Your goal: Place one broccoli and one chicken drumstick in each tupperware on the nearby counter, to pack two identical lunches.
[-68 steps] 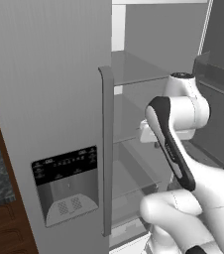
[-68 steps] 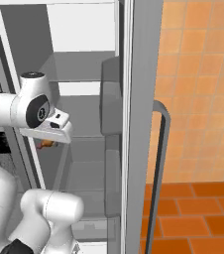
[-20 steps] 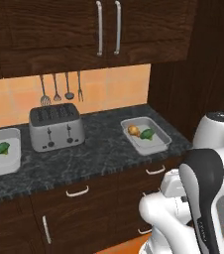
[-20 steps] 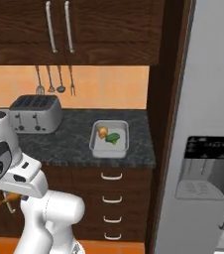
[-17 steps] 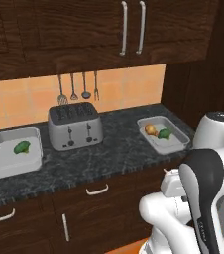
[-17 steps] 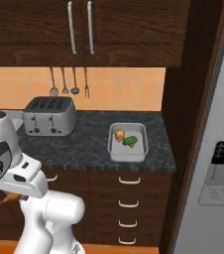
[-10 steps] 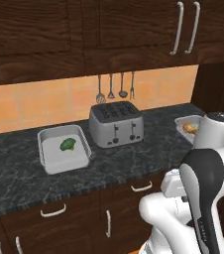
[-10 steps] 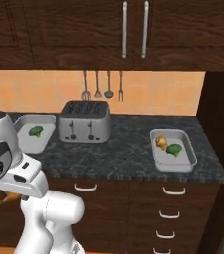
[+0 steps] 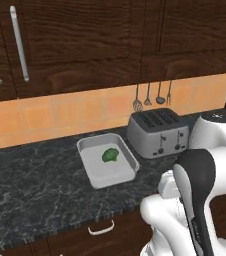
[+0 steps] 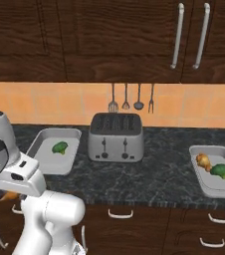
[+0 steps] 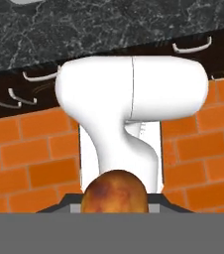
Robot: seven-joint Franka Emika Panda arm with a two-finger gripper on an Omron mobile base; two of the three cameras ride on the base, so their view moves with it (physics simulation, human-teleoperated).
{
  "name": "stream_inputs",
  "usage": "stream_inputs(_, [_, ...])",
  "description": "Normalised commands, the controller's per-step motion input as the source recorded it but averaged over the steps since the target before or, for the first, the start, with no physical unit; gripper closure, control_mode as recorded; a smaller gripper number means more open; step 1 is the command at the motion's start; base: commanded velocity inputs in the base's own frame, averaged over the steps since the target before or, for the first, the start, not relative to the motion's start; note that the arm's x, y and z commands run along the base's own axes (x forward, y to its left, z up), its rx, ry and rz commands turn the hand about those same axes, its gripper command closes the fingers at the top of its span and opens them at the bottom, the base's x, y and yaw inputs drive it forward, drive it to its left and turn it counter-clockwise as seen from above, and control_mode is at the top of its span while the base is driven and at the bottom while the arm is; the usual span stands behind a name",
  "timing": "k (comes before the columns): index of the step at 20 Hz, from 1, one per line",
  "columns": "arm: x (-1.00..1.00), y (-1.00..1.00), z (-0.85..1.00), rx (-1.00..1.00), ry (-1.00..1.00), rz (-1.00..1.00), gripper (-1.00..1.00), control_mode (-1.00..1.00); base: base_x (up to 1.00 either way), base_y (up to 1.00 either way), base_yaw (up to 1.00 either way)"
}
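Your end effector (image 11: 115, 211) is closed around a chicken drumstick (image 11: 114, 194), whose rounded, glossy golden-brown end bulges up at the bottom of the hand view. From the right base view, a sliver of the same drumstick pokes out low beside the arm, below the counter edge. It looks like a light, firm, smooth-skinned piece, probably a little slippery, so you likely want the hold kept across its thick meaty part rather than the narrow bone end.

Nearest you is the counter (image 9: 35, 195), a long slab of black-and-grey marbled stone with a dull polish, set over dark wood drawers with curved white handles. On it, to the left, sits a shallow rectangular tupperware (image 9: 92, 172) with pale grey walls and rounded corners. A single small, knobbly green broccoli (image 9: 110, 155) lies inside it, and no drumstick, so by my reading this is the tray that needs yours.

Just beside that tray stands a boxy brushed-metal toaster (image 9: 157, 132) with slots on top. Well apart to the right, a second tupperware (image 10: 204, 184) already holds a broccoli (image 10: 220, 170) and a drumstick (image 10: 202, 160) side by side.

Farther back, four metal utensils (image 10: 131, 97) hang on an orange tiled wall, beneath dark wood-grain cabinets with long silver handles.
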Motion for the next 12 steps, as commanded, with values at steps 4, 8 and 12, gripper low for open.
stream_inputs(4, [0.91,0.92,0.00,-0.15,0.00,0.02,1.00,-1.00,0.00,0.00,0.00])
stream_inputs(8, [1.00,0.78,0.00,-0.13,-0.02,0.14,1.00,-1.00,0.00,0.00,0.00])
stream_inputs(12, [1.00,0.31,0.00,-0.13,-0.02,0.14,1.00,-1.00,0.00,0.00,0.00])
